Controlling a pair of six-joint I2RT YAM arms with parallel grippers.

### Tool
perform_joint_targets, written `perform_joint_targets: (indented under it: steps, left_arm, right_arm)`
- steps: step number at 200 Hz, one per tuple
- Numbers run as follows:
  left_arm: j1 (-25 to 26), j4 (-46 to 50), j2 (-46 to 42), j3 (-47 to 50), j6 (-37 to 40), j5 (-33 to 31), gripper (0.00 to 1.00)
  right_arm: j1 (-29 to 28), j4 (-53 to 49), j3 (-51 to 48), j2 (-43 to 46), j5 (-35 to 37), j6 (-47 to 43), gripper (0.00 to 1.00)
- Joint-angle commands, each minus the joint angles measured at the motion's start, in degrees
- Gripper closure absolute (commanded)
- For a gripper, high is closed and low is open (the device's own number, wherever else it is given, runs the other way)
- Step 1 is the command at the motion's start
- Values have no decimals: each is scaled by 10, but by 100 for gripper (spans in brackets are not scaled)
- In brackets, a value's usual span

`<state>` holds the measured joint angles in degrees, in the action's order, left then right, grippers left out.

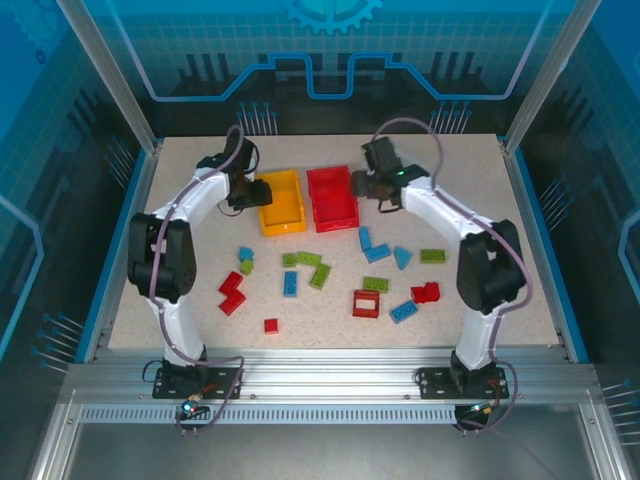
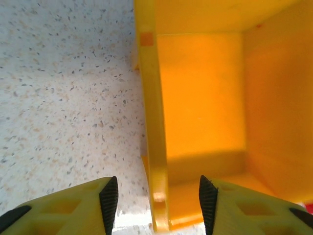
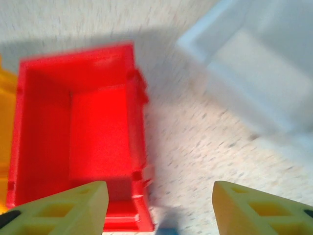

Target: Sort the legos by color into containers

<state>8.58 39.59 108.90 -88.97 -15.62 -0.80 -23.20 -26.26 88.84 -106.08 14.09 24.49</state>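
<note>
Speckled beige tabletop (image 1: 322, 336) — blue-edged, inside a clear-walled aluminium-framed enclosure (image 1: 108, 70)

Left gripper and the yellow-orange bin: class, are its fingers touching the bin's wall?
Apart. Left wrist view: the open left gripper straddles the wall of the yellow-orange bin, with bare table between wall and one finger, bin floor between wall and the other.
</note>
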Motion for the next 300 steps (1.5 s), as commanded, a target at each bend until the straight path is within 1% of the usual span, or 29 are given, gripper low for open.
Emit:
perform_joint_targets:
  steps: [1, 14, 26, 40, 55, 68, 85, 101, 119, 154, 164, 180, 193, 206, 236, 251, 272, 284, 300]
  left_arm:
    - [19, -28, -75, 26, -44, 27, 48]
    - [42, -66, -102, 55, -68, 61, 46]
    - [70, -120, -125, 88, -90, 85, 42]
    - [111, -192, -153, 130, -120, 92, 41]
    - [162, -263, -178, 168, -141, 66, 40]
    - [210, -318, -193, 194, -157, 29, 39]
    - [268, -379, -196, 216, -172, -11, 39]
    - [312, -413, -181, 221, -178, -26, 39]
    - [347, -416, -153, 209, -183, -34, 40]
    - [370, -416, -123, 195, -187, -26, 40]
    - [371, -414, -123, 194, -187, -25, 40]
    - [372, -410, -129, 195, -187, -27, 40]
    - [373, -412, -135, 200, -188, -28, 40]
    - [374, -410, -142, 203, -188, -29, 40]
    - [374, -397, -157, 211, -186, -32, 40]
    - [374, -396, -168, 222, -187, -37, 40]
    - [374, -391, -188, 238, -187, -50, 40]
    - [374, -382, -202, 244, -187, -60, 40]
    - [374, -367, -221, 253, -184, -75, 40]
  right_arm:
    - [85, -4, -3, 13, -50, -42, 38]
    - [125, -6, 18, -11, -84, -57, 35]
    - [159, -21, 62, -51, -109, -81, 33]
    - [181, -40, 115, -100, -130, -107, 30]
    - [200, -53, 167, -145, -144, -129, 29]
    - [211, -59, 203, -175, -149, -150, 28]
    - [224, -69, 243, -209, -159, -173, 27]
    - [232, -85, 282, -238, -183, -197, 26]
    - [234, -107, 323, -268, -198, -220, 26]
    - [236, -172, 434, -354, -193, -235, 33]
    - [236, -186, 461, -371, -191, -239, 37]
    - [236, -193, 479, -383, -193, -244, 43]
    - [236, -194, 478, -383, -199, -243, 50]
    - [236, -194, 470, -379, -202, -244, 55]
    - [232, -186, 436, -364, -190, -240, 62]
    - [232, -179, 412, -354, -186, -234, 69]
    - [226, -146, 346, -312, -176, -228, 78]
    - [217, -124, 304, -281, -159, -225, 84]
    - [201, -109, 261, -241, -134, -215, 89]
